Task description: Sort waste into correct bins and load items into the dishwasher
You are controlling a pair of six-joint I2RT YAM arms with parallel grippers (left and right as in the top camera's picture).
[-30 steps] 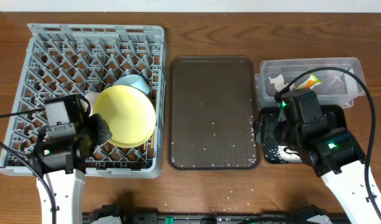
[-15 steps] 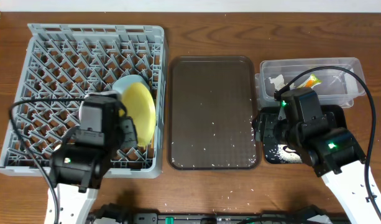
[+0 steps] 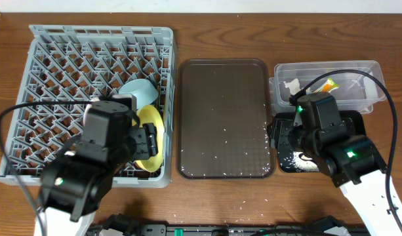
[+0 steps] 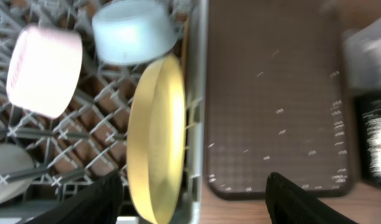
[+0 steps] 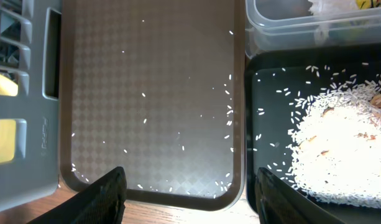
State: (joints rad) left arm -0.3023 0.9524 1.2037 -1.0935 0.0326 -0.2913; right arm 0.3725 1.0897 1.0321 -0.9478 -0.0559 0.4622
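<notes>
The grey dish rack sits at the left of the wooden surface. Raised lettering on its side wall is too blurred to read. In it a white bowl and a light blue bowl lie upside down. The yellow plate stands on edge against the rack's right wall, its long line running from near side to far side.

The left gripper hangs over the plate with its fingers wide apart, gripping nothing.

The brown serving tray carries scattered rice grains.

The right gripper is spread wide and empty.

The black tray holds heaped rice.

The clear tub holds the tissue and the snack wrapper, which lies slantwise, pointing far-right.
</notes>
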